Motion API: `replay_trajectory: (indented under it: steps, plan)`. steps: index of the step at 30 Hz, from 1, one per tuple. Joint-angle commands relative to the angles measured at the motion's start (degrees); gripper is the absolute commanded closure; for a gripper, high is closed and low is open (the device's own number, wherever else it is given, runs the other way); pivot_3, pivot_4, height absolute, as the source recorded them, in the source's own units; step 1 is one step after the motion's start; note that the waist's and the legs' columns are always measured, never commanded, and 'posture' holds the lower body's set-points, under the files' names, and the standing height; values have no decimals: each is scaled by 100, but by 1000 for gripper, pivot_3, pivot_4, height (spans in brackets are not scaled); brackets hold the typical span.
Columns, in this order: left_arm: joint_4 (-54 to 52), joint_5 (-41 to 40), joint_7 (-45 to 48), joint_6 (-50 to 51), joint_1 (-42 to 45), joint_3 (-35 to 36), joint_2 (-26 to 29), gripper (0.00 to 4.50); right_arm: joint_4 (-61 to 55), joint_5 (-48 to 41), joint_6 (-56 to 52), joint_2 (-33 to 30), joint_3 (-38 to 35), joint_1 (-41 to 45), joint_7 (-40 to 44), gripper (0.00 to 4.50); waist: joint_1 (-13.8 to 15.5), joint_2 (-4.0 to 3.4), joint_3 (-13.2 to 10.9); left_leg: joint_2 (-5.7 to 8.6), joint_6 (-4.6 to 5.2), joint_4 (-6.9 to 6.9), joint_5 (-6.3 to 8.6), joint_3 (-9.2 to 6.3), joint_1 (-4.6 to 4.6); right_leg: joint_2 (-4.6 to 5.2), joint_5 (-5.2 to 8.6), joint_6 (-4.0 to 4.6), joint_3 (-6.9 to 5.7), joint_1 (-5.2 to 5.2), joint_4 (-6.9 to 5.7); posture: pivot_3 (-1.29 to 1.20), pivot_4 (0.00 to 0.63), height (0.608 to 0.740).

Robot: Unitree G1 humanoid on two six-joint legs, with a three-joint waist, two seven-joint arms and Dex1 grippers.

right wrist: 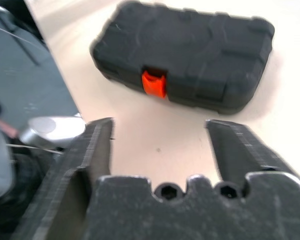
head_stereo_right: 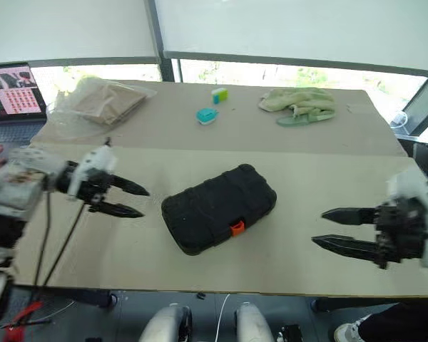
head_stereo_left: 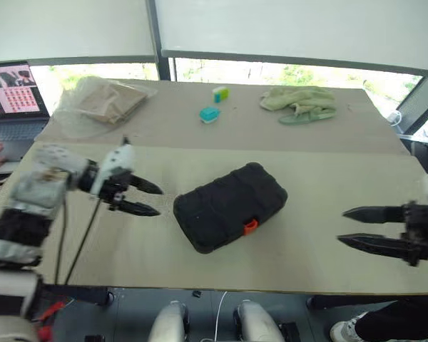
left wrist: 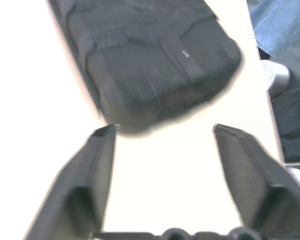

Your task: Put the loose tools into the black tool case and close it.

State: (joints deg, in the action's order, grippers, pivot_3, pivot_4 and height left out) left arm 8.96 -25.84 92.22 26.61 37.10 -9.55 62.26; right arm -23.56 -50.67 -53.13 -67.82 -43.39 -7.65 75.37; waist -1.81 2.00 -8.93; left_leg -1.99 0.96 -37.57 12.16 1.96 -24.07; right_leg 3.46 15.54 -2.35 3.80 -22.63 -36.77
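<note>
The black tool case (head_stereo_left: 230, 206) lies shut at the middle of the counter (head_stereo_left: 328, 178), its orange latch (head_stereo_left: 250, 227) facing the near edge. The left hand (head_stereo_left: 148, 198) and the right hand (head_stereo_left: 357, 226) hover on either side of it, well apart from it, fingers spread and empty. No loose tools lie on the counter, so packing and closing look finished. The only move left, by this reading, is to check that the latch is seated.

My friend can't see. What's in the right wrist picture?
A closed black case with an orange latch lies on a pale table. The right tool hangs open before it, holding nothing.
</note>
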Motion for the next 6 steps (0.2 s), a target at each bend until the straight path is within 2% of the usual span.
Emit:
replay_trajectory:
  steps: [1, 6]
  plan:
    - [-473, -638, -12, 690, -199, 798, 457, 481, 578, 12, 190, -196, -48, 237, 351, 48, 64, 4, -3, 4, 0, -2, 0, 0, -11, 5, 1, -6, 0, -6, 4, 0, 150, 740]
    - [-782, -818, -360, 956, -591, 1289, 329, 481, 804, 210, 483, -155, 340, 450, 356, 48, 182, 0, -6, 14, -1, -14, 1, 11, -32, 18, 12, -40, 0, -21, 6, 0, 150, 740]
